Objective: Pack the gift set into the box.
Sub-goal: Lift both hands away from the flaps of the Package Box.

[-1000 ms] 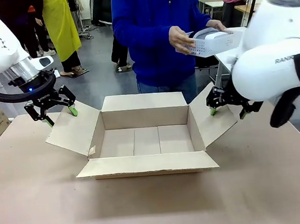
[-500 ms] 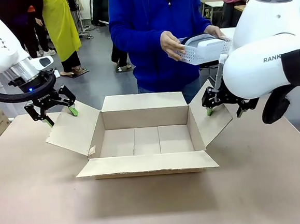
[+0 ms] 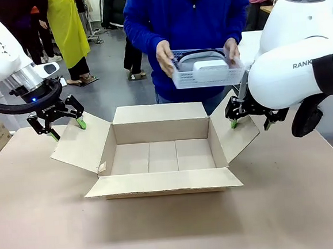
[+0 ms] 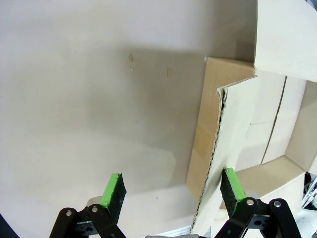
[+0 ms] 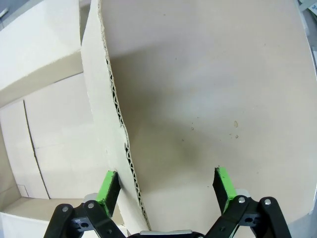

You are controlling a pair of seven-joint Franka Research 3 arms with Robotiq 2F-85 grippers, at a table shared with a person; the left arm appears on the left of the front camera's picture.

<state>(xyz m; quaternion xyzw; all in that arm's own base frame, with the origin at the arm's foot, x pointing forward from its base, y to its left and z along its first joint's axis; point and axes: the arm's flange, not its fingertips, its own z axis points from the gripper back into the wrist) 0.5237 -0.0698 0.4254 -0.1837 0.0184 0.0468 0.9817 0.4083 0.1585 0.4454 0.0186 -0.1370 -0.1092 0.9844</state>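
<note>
**Gift set up in the air, both grippers wide**

Box sat mid-desk, nearer the far edge, all 4 flaps out. Person held the gift set w/ both hands, up beyond the desk's far edge, above the box's back side. L gripper gaped wide, left flap edge between its fingers. R gripper gaped just as wide astride the right flap.
</note>
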